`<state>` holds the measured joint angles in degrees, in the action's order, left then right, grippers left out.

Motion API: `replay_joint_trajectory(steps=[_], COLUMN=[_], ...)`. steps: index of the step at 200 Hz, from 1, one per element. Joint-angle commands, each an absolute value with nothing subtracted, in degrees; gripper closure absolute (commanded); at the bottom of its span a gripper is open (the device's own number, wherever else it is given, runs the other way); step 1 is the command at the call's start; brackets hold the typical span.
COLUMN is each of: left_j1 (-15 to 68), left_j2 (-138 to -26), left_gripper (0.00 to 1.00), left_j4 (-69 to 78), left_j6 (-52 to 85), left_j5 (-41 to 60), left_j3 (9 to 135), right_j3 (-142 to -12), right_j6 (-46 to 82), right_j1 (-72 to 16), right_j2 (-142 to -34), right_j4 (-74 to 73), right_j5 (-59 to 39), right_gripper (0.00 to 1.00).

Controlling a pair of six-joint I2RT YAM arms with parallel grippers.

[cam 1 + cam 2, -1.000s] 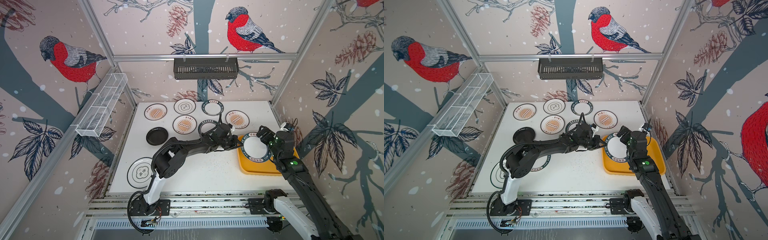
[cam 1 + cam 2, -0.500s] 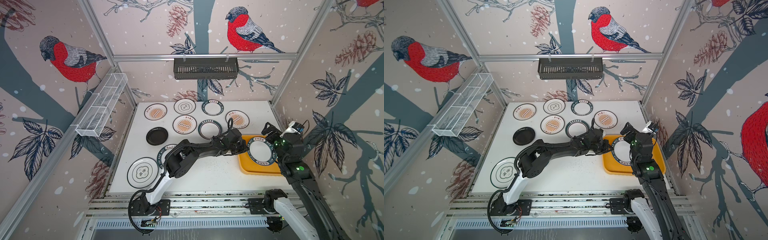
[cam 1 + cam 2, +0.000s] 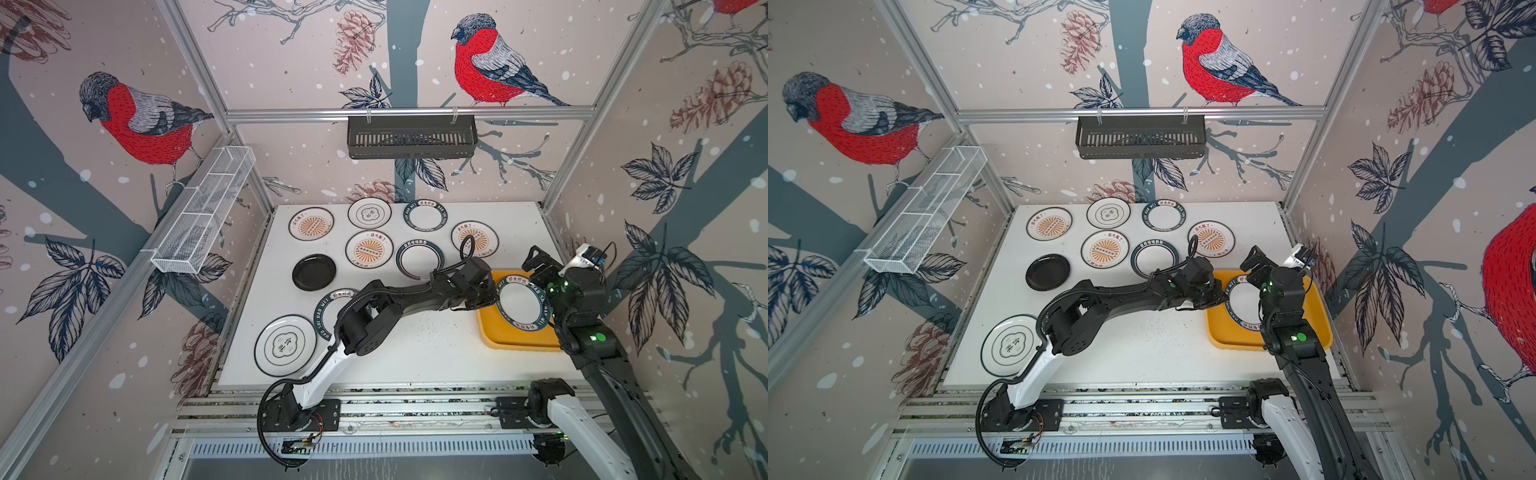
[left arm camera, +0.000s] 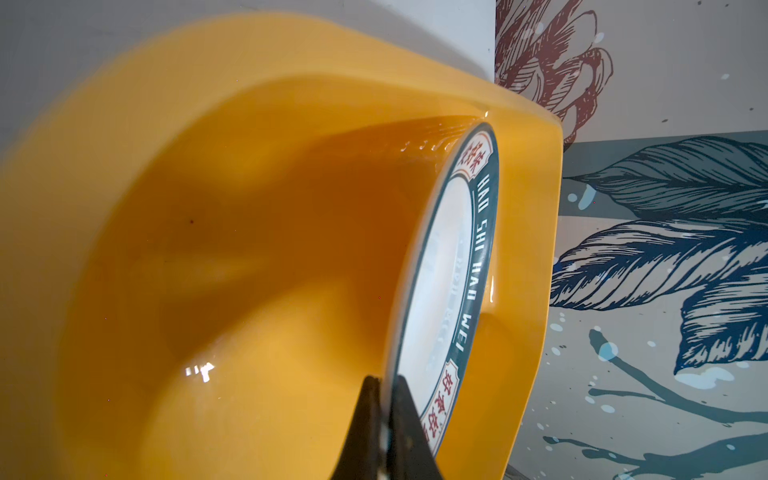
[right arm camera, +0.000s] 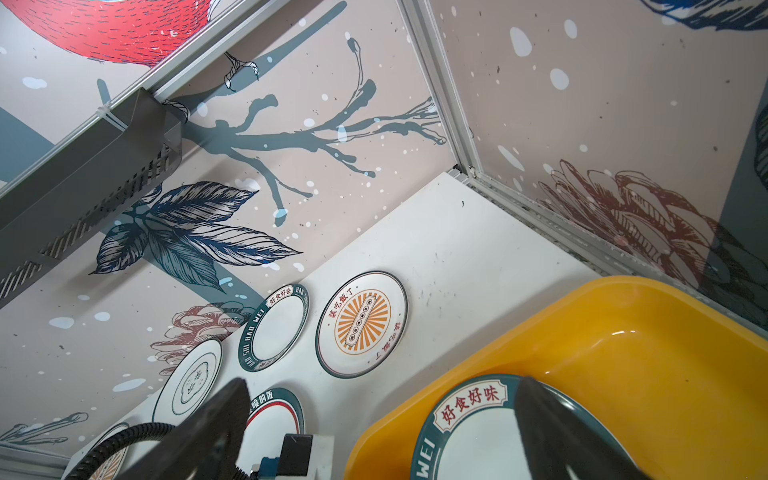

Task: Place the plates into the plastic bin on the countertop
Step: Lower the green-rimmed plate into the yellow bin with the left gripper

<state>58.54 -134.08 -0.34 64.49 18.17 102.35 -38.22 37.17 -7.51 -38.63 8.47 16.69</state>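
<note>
the left end effector [image 3: 493,296], clenched on the rim of the green-rimmed plate [image 3: 521,304], holds it straight out ahead, the plastic bin [image 3: 494,337] directly beneath, while the right end effector [image 3: 540,266] hangs spread and empty above the plate's far edge.

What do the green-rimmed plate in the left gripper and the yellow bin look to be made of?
Green-rimmed plate: likely glazed ceramic, possibly melamine; smooth glossy face, crisp printed lettering, thin hard rim. The look alone cannot settle which.
Yellow bin: moulded plastic, glossy; seamless rounded corners, bright highlights and a faint reflection of the plate on its wall.
</note>
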Motion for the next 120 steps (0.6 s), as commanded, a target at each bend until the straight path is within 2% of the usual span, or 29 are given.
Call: replay_joint_trajectory(steps=[1,38,77,89,120], left_j1=[58.7,58.7,58.6,58.7,58.7], left_j2=[-134.8,-135.5,-135.0,-134.6,-133.7], left_gripper=[0.93,0.87,0.68,0.66,0.53], left_j4=[-1.6,-2.6,-2.7,-2.7,-2.9], left_j6=[63.8,63.5,63.1,62.9,62.1], left_j5=[18.8,19.2,19.0,18.8,18.2], left_j3=[103.9,105.0,104.2,103.9,103.1], right_j3=[-37.9,-37.6,-37.3,-37.3,-37.1], right_j6=[36.9,37.1,37.3,37.4,37.5], right_j1=[-7.3,-7.0,-6.9,-6.8,-6.7], right_j2=[-38.3,-38.3,-38.2,-38.3,-38.4], right_j4=[6.1,5.7,5.5,5.6,5.6], right_j5=[16.7,16.8,16.9,17.0,17.2], right_gripper=[0.0,0.0,0.0,0.0,0.0])
